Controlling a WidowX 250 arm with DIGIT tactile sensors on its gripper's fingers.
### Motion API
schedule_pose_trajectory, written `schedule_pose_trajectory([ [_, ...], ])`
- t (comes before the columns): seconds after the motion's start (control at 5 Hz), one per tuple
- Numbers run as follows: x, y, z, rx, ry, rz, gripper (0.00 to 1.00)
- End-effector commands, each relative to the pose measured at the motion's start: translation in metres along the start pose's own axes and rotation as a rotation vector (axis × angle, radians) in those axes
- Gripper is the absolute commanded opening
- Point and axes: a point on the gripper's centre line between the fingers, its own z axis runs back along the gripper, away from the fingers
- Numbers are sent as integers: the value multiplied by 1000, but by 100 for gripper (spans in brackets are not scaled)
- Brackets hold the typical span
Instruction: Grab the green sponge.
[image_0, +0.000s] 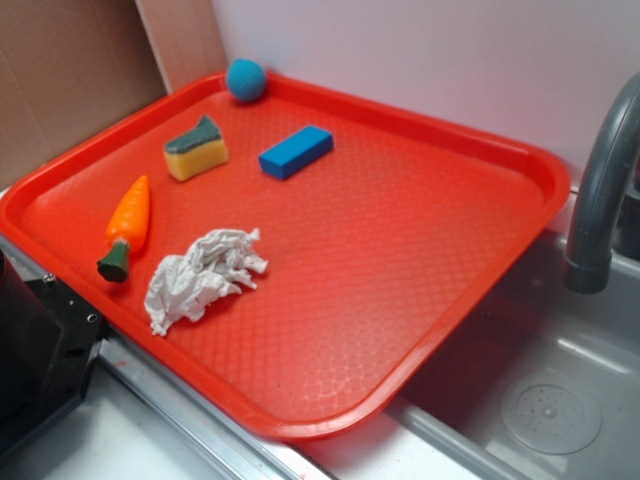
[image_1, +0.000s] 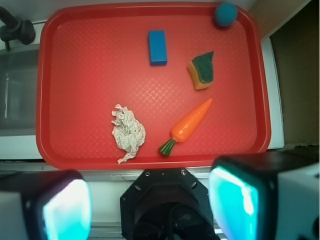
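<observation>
Even, bright lighting with soft shadows; end effector fingers perhaps blurred by closeness.

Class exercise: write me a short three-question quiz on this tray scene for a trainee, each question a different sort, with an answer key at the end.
1. True or false: the green sponge lies between the blue block and the carrot, touching both.
2. Multiple choice: which thing sits in a corner of the red tray? A. the crumpled paper B. the teal ball C. the carrot
3. Fill in: seen from the wrist view, the gripper is ____ and holds nothing.

Key:
1. False; the sponge touches neither.
2. B
3. open
</observation>
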Motion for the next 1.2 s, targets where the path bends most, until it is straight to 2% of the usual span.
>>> schedule_pose_trajectory([
  [0.0, 0, 0, 0, 0, 0, 0, 100],
  [0.2, 34, 38, -53, 43, 53, 53, 100],
  [0.4, 60, 68, -87, 115, -3, 63, 100],
  [0.6, 89, 89, -125, 72, 11, -8, 100],
  [0.8, 98, 113, -152, 46, 38, -96, 100],
  [1.0, 106, 121, -178, 21, 46, -112, 100],
])
